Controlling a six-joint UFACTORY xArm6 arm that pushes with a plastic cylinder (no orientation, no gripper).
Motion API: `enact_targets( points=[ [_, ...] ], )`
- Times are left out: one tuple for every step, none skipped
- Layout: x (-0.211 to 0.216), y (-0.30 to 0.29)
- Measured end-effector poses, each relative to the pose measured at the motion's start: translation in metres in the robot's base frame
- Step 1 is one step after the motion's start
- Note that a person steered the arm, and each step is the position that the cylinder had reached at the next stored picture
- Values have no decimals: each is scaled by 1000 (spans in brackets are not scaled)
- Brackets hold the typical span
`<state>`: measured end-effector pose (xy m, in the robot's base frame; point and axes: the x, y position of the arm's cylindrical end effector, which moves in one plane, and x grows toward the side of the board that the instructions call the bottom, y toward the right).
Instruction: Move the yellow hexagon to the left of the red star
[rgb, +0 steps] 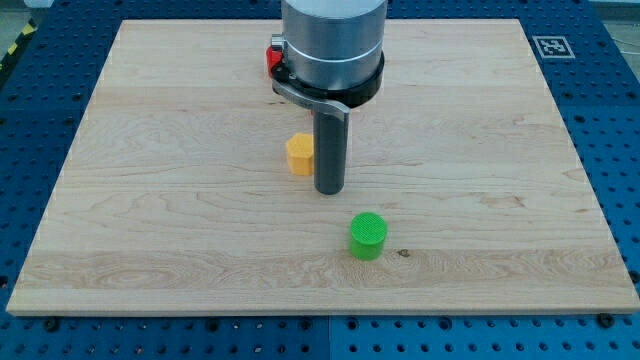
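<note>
Jaws: none on this arm, so no grip state; my tip (330, 189) sat on the table (150, 220). Yellow hexagon (299, 154) touched the rod's left side. Red star (272, 58) sat above, mostly hidden; green cylinder (368, 236) lay below-right.

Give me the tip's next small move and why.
Probably a short push toward the view's left: my tip sits right beside the yellow hexagon, on its right. The red star shows only partly behind the arm at the view's top, so go gently.
</note>
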<state>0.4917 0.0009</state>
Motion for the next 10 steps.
enact_targets(
  points=[
    [-8,-6],
    [-25,-11],
    [-39,-30],
    [-47,-39],
    [-55,-50],
    [-64,-68],
    [-66,-87],
    [-67,-92],
    [-70,-91],
    [-74,-91]
  ],
)
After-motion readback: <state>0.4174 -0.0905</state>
